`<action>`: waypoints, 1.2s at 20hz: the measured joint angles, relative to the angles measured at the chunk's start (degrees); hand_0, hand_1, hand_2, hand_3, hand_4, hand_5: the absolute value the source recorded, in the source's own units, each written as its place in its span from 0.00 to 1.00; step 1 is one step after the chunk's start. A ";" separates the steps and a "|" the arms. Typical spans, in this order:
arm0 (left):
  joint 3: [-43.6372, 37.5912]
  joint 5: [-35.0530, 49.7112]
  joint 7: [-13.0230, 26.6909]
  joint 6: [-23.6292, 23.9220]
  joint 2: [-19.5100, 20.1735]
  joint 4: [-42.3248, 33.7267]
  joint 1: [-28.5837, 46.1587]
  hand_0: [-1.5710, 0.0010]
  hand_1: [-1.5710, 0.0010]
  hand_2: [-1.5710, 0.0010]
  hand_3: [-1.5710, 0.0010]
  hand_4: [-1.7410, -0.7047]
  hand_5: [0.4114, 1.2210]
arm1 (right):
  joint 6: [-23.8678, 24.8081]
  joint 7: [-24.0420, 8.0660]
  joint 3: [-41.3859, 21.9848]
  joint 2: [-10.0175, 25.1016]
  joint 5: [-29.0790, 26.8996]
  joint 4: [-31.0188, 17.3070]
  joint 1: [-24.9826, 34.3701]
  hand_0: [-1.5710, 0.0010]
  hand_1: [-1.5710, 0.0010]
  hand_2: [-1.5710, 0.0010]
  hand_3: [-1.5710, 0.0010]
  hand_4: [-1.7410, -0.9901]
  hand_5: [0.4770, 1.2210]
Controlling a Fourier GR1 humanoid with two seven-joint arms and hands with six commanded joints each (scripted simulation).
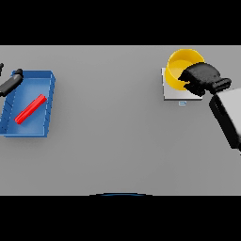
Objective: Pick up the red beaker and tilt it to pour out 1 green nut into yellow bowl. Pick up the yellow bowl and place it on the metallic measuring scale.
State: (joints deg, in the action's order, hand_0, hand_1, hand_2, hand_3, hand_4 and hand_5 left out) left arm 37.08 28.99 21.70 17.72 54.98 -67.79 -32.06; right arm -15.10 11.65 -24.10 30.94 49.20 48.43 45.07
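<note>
The right hand (201, 77) has its fingers curled over the near rim of the yellow bowl (181, 68), which sits upright, mouth up, on the metallic measuring scale (172, 94). Far to its left, a red beaker (30, 108) lies on its side in a blue tray (47, 103), long axis diagonal. The left hand (10, 82) shows at the tray's far-left corner; whether its fingers are spread or closed I cannot tell.

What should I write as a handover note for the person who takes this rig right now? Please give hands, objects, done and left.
Right hand: fingers curled on the rim of the yellow bowl, not released yet.
Left hand: at the far left edge by the blue tray; its state cannot be told.
Yellow bowl: sits on the metallic measuring scale, top right.
Red beaker: lies on its side in the blue tray.
Done: the bowl is on the scale. Whether a green nut is inside cannot be seen.
Left: release the bowl and draw the right hand away.
</note>
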 measured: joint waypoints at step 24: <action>0.06 -0.16 -0.46 -0.04 -0.85 0.94 -0.32 1.00 1.00 1.00 1.00 0.98 0.35 | -2.93 2.88 1.41 -2.31 -0.25 -11.97 3.35 0.95 0.92 0.87 0.78 0.41 0.43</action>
State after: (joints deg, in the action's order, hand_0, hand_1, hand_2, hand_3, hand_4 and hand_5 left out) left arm 37.14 28.84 21.24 17.68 54.13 -66.86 -32.38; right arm -18.03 14.52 -22.69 28.63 48.96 36.46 48.42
